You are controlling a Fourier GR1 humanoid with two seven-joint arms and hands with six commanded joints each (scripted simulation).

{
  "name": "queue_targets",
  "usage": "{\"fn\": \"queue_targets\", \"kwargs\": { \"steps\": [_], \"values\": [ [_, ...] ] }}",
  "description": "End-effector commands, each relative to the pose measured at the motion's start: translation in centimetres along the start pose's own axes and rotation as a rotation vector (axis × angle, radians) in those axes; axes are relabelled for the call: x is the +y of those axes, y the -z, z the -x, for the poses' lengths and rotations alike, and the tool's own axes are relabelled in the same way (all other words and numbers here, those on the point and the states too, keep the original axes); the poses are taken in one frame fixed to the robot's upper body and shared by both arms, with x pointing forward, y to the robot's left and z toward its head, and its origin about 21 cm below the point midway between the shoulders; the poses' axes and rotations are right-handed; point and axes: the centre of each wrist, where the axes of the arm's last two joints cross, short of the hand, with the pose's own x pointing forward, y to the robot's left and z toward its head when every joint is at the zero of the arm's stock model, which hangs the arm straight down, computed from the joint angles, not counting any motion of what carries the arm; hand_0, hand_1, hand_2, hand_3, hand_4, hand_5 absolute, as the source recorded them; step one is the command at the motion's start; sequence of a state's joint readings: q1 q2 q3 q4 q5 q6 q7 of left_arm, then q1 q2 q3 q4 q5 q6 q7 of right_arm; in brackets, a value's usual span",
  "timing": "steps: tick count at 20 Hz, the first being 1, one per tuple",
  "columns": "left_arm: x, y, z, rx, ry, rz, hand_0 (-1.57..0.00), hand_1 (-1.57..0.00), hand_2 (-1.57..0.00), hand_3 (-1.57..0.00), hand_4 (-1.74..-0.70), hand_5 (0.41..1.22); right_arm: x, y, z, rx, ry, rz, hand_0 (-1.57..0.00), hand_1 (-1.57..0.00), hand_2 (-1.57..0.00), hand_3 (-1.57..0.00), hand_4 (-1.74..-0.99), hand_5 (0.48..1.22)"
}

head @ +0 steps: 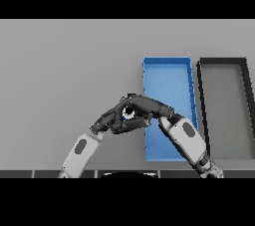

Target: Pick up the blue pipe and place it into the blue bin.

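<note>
- The blue bin [169, 78] lies on the grey table [64, 70], right of centre — a long open tray running away from the robot, with thin blue walls and a lighter blue floor.
- No object shows on the visible part of the blue bin's floor; its near right part is covered by the right forearm.
- Just beside it, on its right, lies a black bin [225, 61] of much the same shape, with dark walls and a grey floor; nothing is seen lying in it.
- The two bins lie side by side, close but apart, with a thin strip of table between them.
- The right hand [149, 105] reaches leftwards from over the blue bin's left wall, its fingers curled.
- The left hand [112, 119] comes up from the lower left and meets the right hand just left of the blue bin; the two dark hands overlap.
- The blue pipe [128, 113] shows only as a small round, pale end with a bluish edge, seen between the two hands, outside the blue bin and close to its left wall.
- The right hand's fingers appear wrapped round the blue pipe — for the left hand, I cannot tell whether it grips anything.
</note>
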State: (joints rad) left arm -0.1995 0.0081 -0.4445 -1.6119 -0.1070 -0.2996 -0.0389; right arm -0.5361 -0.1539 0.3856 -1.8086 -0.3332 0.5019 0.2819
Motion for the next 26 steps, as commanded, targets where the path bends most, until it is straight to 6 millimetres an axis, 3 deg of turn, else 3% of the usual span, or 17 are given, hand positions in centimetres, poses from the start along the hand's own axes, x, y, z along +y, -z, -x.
{"fn": "queue_targets", "kwargs": {
  "steps": [1,3,5,9,12,17,22,26],
  "values": [
    [0.2,0.1,0.0,0.003,0.005,0.036,-0.94,-0.86,-0.83,-0.75,-1.37,1.221,0.0,0.2,-0.2,0.02,0.005,0.003,-1.56,-1.56,-1.56,-1.55,-1.736,1.205],
    [0.4,-0.2,0.1,-0.003,0.023,0.076,-0.6,-0.55,-0.53,-0.48,-1.21,1.221,0.1,0.1,-0.6,0.045,0.008,0.001,-1.56,-1.56,-1.56,-1.56,-1.738,1.211],
    [0.5,-0.2,0.2,0.028,0.046,0.078,-0.38,-0.35,-0.34,-0.3,-1.08,1.029,0.3,0.1,-0.8,0.072,-0.006,0.009,-1.57,-1.57,-1.57,-1.56,-1.739,1.214],
    [0.6,0.0,0.2,0.087,0.026,0.048,-0.16,-0.14,-0.14,-0.12,-0.98,0.704,0.3,0.1,-0.4,0.055,-0.024,0.016,-1.57,-1.57,-1.57,-1.57,-1.74,1.218],
    [0.3,-0.3,0.4,0.112,0.005,0.039,-0.08,-0.07,-0.07,-0.06,-0.97,0.567,0.2,0.3,-0.4,0.053,0.004,0.016,-1.57,-1.57,-1.57,-1.57,-1.741,1.22],
    [0.7,-0.5,0.5,0.145,0.026,0.029,-0.03,-0.02,-0.02,-0.02,-0.92,0.482,-0.7,0.6,-1.4,-0.007,0.109,0.024,-1.57,-1.57,-1.57,-1.57,-1.741,1.221],
    [0.3,-0.4,0.8,0.177,0.02,0.033,-0.01,-0.01,-0.01,-0.01,-0.91,0.45,-3.6,1.1,-6.1,-0.063,0.205,0.044,-1.57,-1.57,-1.57,-1.57,-1.741,1.221],
    [0.4,-0.3,0.4,0.176,0.017,0.046,0.0,0.0,0.0,0.0,-0.91,0.435,-7.6,1.4,-10.4,-0.19,0.179,0.098,-1.57,-1.57,-1.57,-1.57,-1.741,1.221]
  ]
}}
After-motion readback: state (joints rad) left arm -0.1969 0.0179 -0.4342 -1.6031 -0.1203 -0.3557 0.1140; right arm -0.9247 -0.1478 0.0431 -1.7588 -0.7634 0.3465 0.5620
